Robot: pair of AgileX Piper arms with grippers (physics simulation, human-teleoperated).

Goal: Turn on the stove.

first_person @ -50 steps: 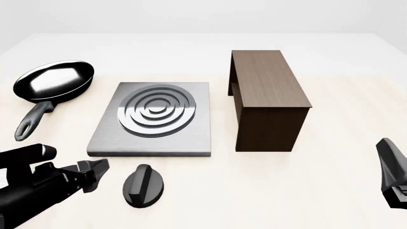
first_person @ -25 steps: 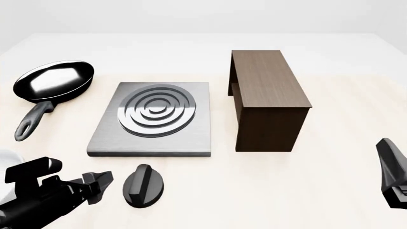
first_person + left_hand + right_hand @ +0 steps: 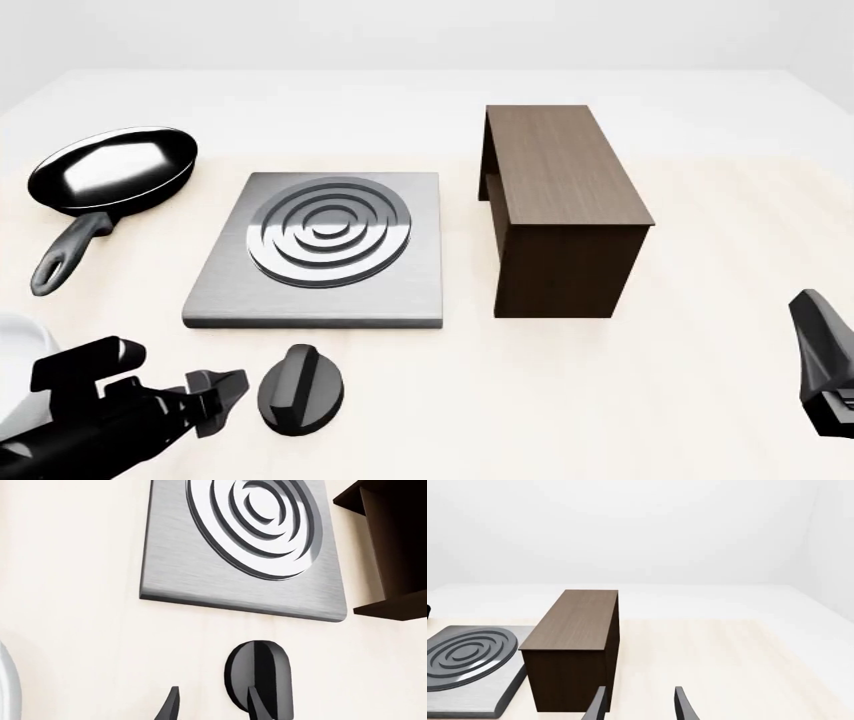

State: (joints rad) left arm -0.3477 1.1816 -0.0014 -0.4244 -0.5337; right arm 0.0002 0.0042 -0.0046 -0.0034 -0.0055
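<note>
A: What is seen, left to right, from the front?

B: The left gripper (image 3: 227, 395) is low near the table's near edge, its fingers parted with nothing between them. Just to its right the knob (image 3: 302, 389) is lying on the table, apart from the stove (image 3: 320, 250), which is placed just beyond it. Further right a wooden block (image 3: 561, 205) is standing, and the right gripper (image 3: 637, 705) is held far right, its fingers likewise spread and empty.

A: Which arm is better placed?

B: The left one. The knob is found just beside its fingertips, whereas the right gripper is kept well apart, past the block.

A: How is the knob's ridge aligned?

B: The ridge is run roughly toward the stove and back, tilted a little. In the left wrist view, one finger (image 3: 257, 705) is seen overlapping the knob's near edge; contact cannot be confirmed.

A: What is judged necessary?

B: The ridge must be straddled by the parted fingers, so a short shift rightward is probably required before closing and twisting.
</note>
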